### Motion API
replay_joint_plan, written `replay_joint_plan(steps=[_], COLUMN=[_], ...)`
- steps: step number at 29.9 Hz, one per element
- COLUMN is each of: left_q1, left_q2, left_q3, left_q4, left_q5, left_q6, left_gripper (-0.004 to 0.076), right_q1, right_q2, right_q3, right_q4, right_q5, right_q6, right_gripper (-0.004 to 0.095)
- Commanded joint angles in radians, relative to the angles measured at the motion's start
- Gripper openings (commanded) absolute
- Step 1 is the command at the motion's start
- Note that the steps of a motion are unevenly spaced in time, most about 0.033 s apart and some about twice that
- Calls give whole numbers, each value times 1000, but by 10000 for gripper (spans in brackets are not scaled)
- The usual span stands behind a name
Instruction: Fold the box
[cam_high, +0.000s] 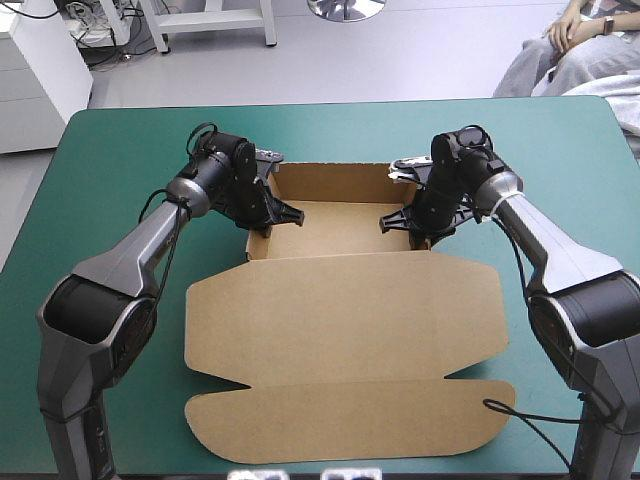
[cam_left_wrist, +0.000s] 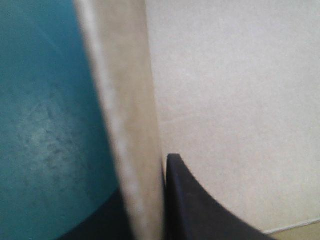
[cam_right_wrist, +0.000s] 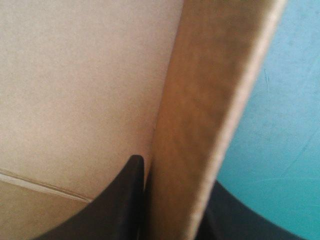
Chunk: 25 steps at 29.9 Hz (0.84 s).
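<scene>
Apparently left hand (cam_high: 284, 213) and right hand (cam_high: 394, 222) each clamp 1 raised box (cam_high: 340, 320) wall.

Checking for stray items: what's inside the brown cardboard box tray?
Bare box floor, plus one black finger each of left gripper and right gripper clamping the walls; floor beneath them is hidden.

Matt brown board for the box (cam_high: 340, 330), dry and faintly fibrous along the cut edges of its raised walls; smooth, dull teal-green table cover (cam_high: 120, 140), lightly scuffed beside the left wall; smooth black plastic, softly sheened, on the left hand (cam_high: 270, 218) and right hand (cam_high: 414, 224).
</scene>
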<state>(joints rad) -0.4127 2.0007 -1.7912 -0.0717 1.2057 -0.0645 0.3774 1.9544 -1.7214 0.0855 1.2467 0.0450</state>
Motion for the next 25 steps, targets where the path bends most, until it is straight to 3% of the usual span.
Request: replay_joint_plan(steps=[1, 4, 8, 12, 14, 25], left_q1=[-5, -1, 1, 1, 1, 1], left_q2=[-67, -72, -85, -95, -100, -173], left_q3=[-26, -26, -26, -26, -26, -79], left_q4=[-55, -59, -55, -55, -62, -62], left_q5=[83, 83, 83, 83, 83, 83], left_q6=[81, 81, 78, 78, 78, 99], left_gripper=[93, 267, 498, 547, 547, 547], right_q1=[0, 0, 0, 0, 0, 0], right_q2=[-53, -53, -55, -55, -57, -137], right_q3=[-23, -23, -23, -23, -23, -89], right_q4=[-8, -8, 27, 40, 38, 20], right_q5=[9, 9, 9, 9, 9, 9], right_q6=[4, 2, -35, -45, -45, -61], right_gripper=[-12, 33, 305, 725, 849, 879])
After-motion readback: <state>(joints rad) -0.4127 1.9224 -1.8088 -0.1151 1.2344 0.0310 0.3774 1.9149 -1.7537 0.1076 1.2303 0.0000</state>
